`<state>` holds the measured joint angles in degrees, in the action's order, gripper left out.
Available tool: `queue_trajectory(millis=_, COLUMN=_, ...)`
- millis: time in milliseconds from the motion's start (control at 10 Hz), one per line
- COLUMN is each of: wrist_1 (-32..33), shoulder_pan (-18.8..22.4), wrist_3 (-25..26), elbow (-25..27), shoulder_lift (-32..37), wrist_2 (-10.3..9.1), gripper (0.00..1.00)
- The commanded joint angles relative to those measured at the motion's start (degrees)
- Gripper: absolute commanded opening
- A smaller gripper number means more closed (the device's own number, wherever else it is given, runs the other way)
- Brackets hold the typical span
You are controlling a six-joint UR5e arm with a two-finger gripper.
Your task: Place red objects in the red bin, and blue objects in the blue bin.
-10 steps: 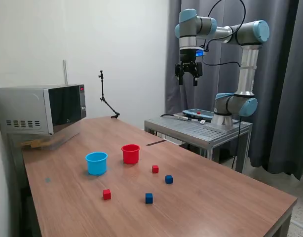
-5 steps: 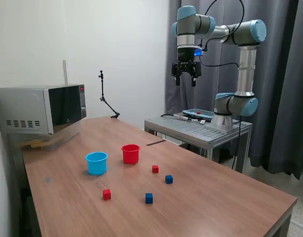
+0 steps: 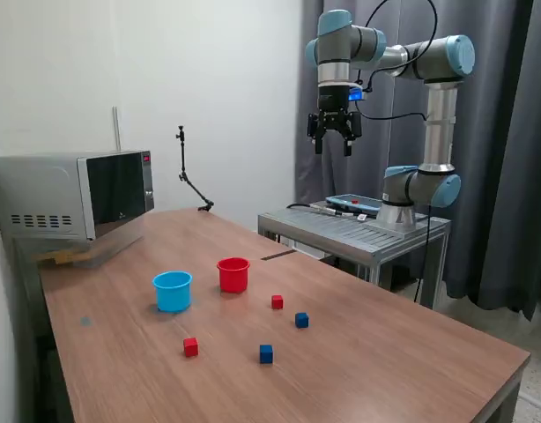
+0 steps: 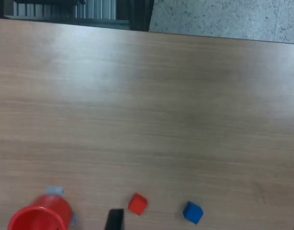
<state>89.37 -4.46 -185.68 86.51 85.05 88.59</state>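
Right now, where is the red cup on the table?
In the exterior view, the red cup stands on the wooden table, just to the exterior view's right of the blue cup, with a red cube nearby.

A robotics lab: pedestal-mounted arm (image 3: 429, 106), wooden table (image 3: 385, 352), microwave (image 3: 77, 194), dark curtains (image 3: 508, 176).
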Motion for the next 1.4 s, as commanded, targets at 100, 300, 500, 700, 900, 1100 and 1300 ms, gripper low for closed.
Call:
queue_trajectory(millis=100, wrist_1=0.01, shoulder_pan=0.07, wrist_3=-0.03, elbow=0.07, shoulder_lift=0.38, wrist_2=0.0, gripper=1.0)
queue_trajectory(millis=300, wrist_1=0.36, shoulder_pan=0.16, wrist_3=0.06, elbow=-0.28, shoulder_lift=0.2, wrist_2=0.0, gripper=1.0)
queue_trajectory(millis=500, wrist_1=0.89, shoulder_pan=0.16, wrist_3=0.06, elbow=-2.03, shoulder_lift=-2.42, wrist_2=0.0, gripper=1.0)
queue_trajectory(millis=700, wrist_1=2.64, shoulder_pan=0.86, wrist_3=0.14, elbow=-4.06, shoulder_lift=-6.29, wrist_2=-0.26, gripper=1.0)
queue_trajectory(millis=900, wrist_1=3.26, shoulder_pan=0.86, wrist_3=0.06, elbow=-6.08, shoulder_lift=-9.01, wrist_2=-1.23, gripper=1.0)
queue_trajectory(millis=1100, wrist_1=3.26, shoulder_pan=0.86, wrist_3=-0.03, elbow=-7.92, shoulder_lift=-12.26, wrist_2=-1.23, gripper=1.0)
queue_trajectory(millis=1300, wrist_1=4.22, shoulder_pan=1.04, wrist_3=-0.12, elbow=-8.9, shoulder_lift=-15.6, wrist_2=-1.23, gripper=1.0)
